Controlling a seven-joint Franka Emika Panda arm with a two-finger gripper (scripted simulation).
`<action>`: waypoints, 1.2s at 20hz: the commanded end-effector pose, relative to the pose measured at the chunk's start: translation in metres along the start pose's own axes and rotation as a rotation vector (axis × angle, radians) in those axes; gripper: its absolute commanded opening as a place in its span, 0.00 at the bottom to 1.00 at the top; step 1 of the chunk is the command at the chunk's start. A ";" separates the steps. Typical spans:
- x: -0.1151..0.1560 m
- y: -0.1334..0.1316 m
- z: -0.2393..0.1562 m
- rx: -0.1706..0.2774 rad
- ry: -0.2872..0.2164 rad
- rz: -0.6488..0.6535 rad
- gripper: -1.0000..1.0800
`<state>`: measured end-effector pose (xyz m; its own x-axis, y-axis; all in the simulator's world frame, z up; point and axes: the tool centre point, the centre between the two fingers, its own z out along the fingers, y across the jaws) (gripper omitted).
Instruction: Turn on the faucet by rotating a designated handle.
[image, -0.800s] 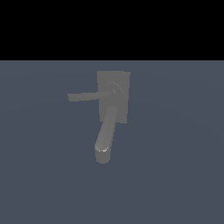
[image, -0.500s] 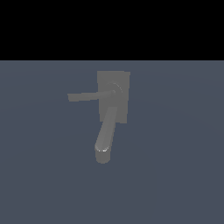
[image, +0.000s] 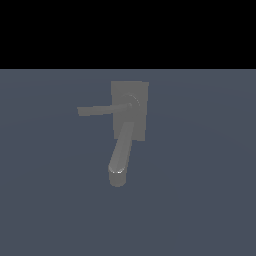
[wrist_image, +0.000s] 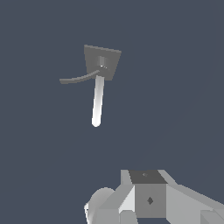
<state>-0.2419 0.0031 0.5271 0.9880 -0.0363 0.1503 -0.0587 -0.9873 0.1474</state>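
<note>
Plain slate ground; gripper (wrist_image: 151, 203) sits well apart from the faucet (wrist_image: 99, 70), its opening impossible to judge.

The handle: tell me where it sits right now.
In the exterior view the handle juts from the faucet's hub toward that view's left, above the spout.
</note>
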 end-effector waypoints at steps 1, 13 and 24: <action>0.003 0.004 -0.007 -0.073 0.036 0.010 0.00; 0.024 0.013 -0.062 -0.545 0.260 0.043 0.00; 0.047 -0.017 -0.116 -0.992 0.452 -0.003 0.00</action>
<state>-0.2143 0.0286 0.6385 0.8646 0.1939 0.4636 -0.3329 -0.4700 0.8175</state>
